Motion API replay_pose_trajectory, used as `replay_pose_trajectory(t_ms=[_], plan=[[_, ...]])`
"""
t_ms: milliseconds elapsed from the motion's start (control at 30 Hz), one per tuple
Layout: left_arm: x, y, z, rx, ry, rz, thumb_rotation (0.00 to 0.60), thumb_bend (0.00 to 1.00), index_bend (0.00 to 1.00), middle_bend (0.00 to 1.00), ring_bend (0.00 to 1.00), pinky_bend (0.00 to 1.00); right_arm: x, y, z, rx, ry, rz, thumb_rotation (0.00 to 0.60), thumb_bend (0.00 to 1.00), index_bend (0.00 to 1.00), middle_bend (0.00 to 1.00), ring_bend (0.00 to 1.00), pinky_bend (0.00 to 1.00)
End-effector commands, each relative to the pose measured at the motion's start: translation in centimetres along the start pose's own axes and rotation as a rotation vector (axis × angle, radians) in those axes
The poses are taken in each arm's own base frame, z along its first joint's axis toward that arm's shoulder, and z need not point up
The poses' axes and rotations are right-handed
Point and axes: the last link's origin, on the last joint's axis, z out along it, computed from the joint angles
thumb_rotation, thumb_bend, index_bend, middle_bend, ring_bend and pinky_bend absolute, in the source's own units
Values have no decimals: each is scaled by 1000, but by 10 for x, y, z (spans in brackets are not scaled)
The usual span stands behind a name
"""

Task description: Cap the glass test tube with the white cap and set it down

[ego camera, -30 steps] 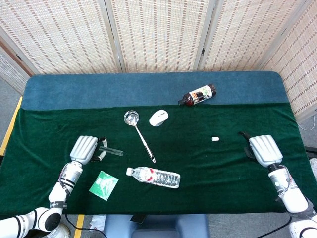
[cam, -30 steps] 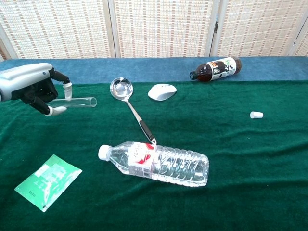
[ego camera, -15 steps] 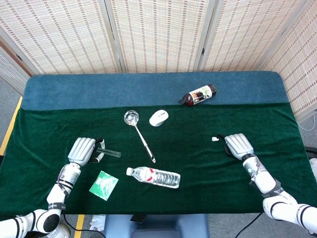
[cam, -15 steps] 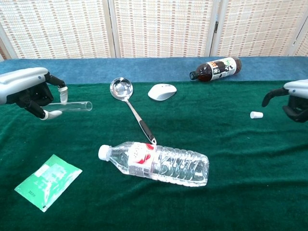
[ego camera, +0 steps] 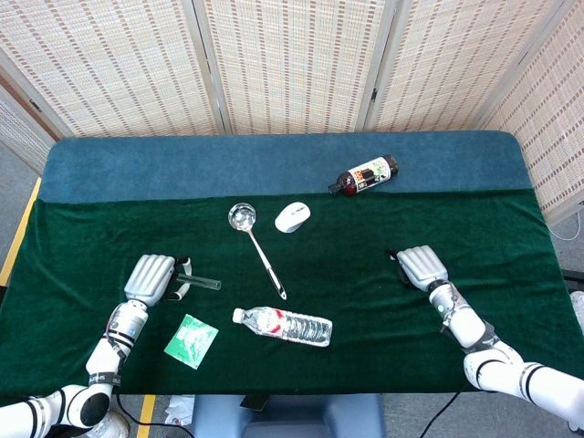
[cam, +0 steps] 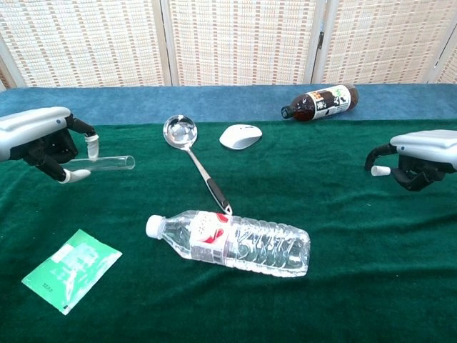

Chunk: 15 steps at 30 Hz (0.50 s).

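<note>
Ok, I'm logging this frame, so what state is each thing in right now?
test tube: uncapped, held level by left hand
white cap: on the cloth, right hand around it, grip unclear
water bottle: capped, lying down
dark bottle: capped, lying down
ladle: bowl facing up
mouse: upright
green packet: flat

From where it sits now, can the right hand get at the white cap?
Probably yes. The right hand is right at the white cap, its fingers arched over it, and nothing else lies on the green cloth nearby. Whether it already touches the cap, I cannot tell.
</note>
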Motion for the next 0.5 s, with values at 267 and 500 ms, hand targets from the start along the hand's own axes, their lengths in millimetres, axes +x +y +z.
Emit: replay_pose_trajectory(t_ms=[267, 500], plan=[[-2, -4, 1, 11, -5, -6, 600, 447, 676, 973, 969, 896, 3, 14, -6, -48, 20, -1, 600, 837, 237, 934, 1000, 1000], [-4, -1, 2, 3, -9, -9, 600, 447, 676, 973, 970, 897, 4, 32, -18, -97, 24, 5, 600, 837, 236, 934, 1000, 1000]])
